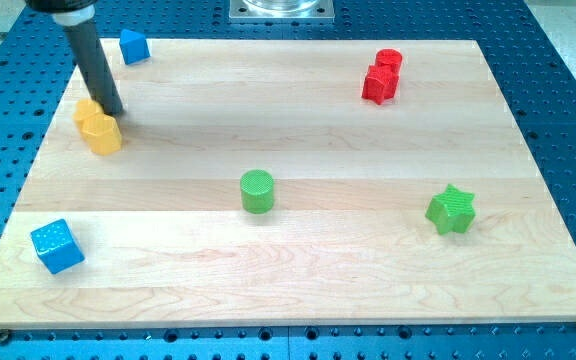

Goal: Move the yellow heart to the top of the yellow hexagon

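Observation:
Two yellow blocks sit touching near the board's left edge. The upper one point(87, 113) is partly hidden by the rod and looks like the heart. The lower one point(103, 135) looks like the hexagon. The dark rod comes down from the view's top left. My tip point(112, 111) rests on the board just right of the upper yellow block and just above the lower one, touching or nearly touching both.
A blue block point(133, 46) lies at the top left and a blue cube point(57, 246) at the bottom left. A green cylinder point(258, 191) stands in the middle, a green star point(451, 209) to the right. Two red blocks point(381, 76) sit together at the top right.

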You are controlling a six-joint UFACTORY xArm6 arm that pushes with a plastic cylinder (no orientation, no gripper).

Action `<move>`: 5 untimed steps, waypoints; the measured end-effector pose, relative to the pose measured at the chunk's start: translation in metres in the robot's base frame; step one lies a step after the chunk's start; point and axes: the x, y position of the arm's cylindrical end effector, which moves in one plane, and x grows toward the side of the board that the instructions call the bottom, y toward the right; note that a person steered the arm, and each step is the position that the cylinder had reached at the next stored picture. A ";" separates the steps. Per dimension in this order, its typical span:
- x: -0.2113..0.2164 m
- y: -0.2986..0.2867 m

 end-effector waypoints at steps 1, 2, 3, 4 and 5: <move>-0.010 -0.004; -0.017 -0.055; 0.027 -0.072; 0.026 -0.045; 0.026 -0.007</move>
